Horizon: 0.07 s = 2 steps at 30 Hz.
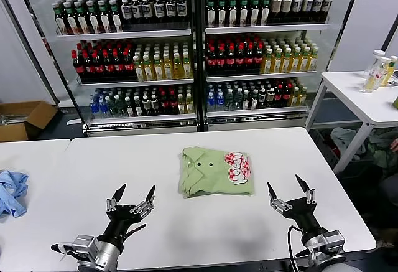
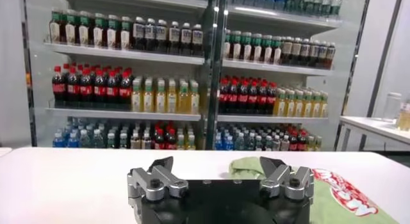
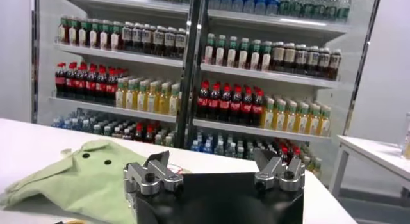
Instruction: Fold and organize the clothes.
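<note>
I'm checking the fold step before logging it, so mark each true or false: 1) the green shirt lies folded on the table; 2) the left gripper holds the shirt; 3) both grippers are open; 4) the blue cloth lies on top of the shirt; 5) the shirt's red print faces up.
1) True: the shirt lies folded on the table.
2) False: the left gripper is empty, near the table's front edge, apart from the shirt.
3) True: the right gripper is open too.
4) False: the blue cloth lies on the other table, far to the left.
5) True.
</note>
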Tool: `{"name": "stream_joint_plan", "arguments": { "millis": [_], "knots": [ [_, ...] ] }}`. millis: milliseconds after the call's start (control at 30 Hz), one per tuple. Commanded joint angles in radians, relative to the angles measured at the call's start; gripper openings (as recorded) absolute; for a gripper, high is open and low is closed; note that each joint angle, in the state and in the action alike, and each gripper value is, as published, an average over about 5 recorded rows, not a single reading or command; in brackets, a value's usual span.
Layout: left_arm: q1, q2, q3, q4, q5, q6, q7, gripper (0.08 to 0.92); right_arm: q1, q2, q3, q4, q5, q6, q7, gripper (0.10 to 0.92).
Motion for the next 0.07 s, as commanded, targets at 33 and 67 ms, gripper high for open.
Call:
{"name": "stream_joint_plan", "arguments": {
  "millis": [33,67],
  "knots": [
    [0.009,0.003,-0.005,-0.009,0.003,-0.006,0.011,0.823,0.017,-0.009,-0.005,0.003,-0.018,0.008,0.004,0.823],
    [0.008,0.003,-0.006,-0.009,0.004,-0.006,0.011,0.823,0.021,-0.010,-0.007,0.002,-0.018,0.007,0.004,0.823]
  ]
}}
